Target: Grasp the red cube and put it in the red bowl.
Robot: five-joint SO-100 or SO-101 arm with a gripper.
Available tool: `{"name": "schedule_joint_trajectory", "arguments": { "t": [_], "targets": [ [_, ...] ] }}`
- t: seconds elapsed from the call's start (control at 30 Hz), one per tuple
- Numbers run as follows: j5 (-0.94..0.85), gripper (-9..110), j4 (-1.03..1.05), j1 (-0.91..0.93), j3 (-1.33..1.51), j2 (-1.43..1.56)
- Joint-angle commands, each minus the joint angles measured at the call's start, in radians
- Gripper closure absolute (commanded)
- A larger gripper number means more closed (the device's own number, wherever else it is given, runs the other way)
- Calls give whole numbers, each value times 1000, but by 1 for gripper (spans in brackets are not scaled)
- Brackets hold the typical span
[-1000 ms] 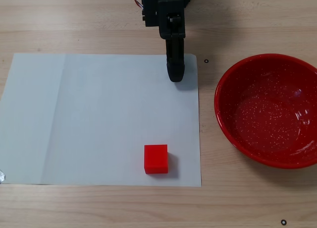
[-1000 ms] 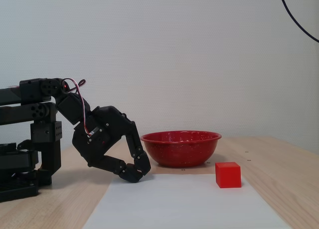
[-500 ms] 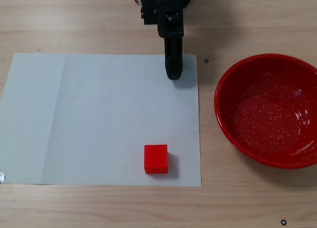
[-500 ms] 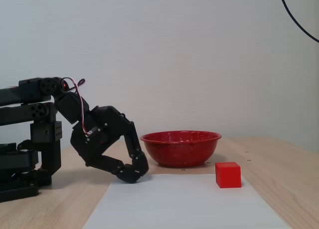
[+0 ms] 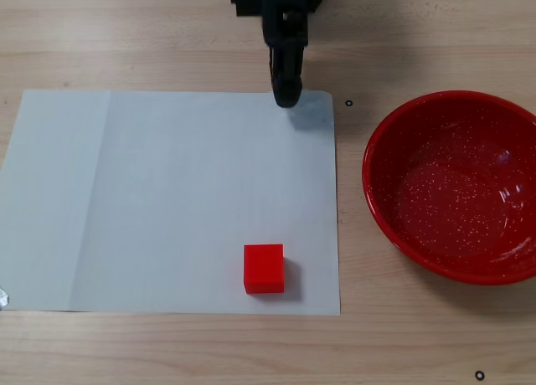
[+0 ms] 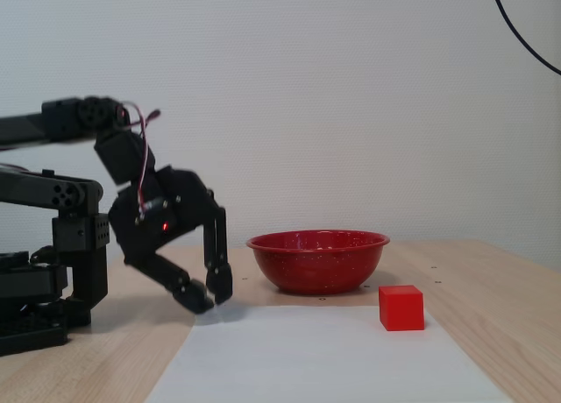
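Observation:
The red cube (image 5: 264, 269) sits on a white paper sheet (image 5: 167, 192) near its front right corner; in a fixed view from the side, the cube (image 6: 401, 307) is right of the arm. The red bowl (image 5: 402, 151) stands empty on the wood to the right of the sheet, and in that side view the bowl (image 6: 317, 263) is behind the cube. My black gripper (image 5: 286, 99) hangs over the sheet's far edge, well away from the cube. From the side the gripper (image 6: 210, 298) points down just above the table, fingertips together, holding nothing.
The arm's base (image 6: 44, 280) stands at the left in the side view, at the top edge in the view from above. Small black marks (image 5: 348, 103) dot the wooden table (image 5: 126, 33). A black cable (image 6: 526, 35) crosses the wall's top right corner.
The arm has risen at the elbow and drawn the gripper back toward the base, from over the sheet to its far edge. Cube and bowl have not moved.

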Motion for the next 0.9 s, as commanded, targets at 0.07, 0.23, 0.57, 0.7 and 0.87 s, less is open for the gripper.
{"name": "schedule_joint_trajectory", "arguments": {
  "t": [0.07,0.23,0.57,0.7,0.87],
  "targets": [
    [57,101,58,-31,-221,-100],
    [75,101,104,-64,-357,-221],
    [60,101,161,-98,-681,-583],
    [63,99,179,-104,-842,-764],
    [74,100,158,-104,-1008,-936]
  ]
}}
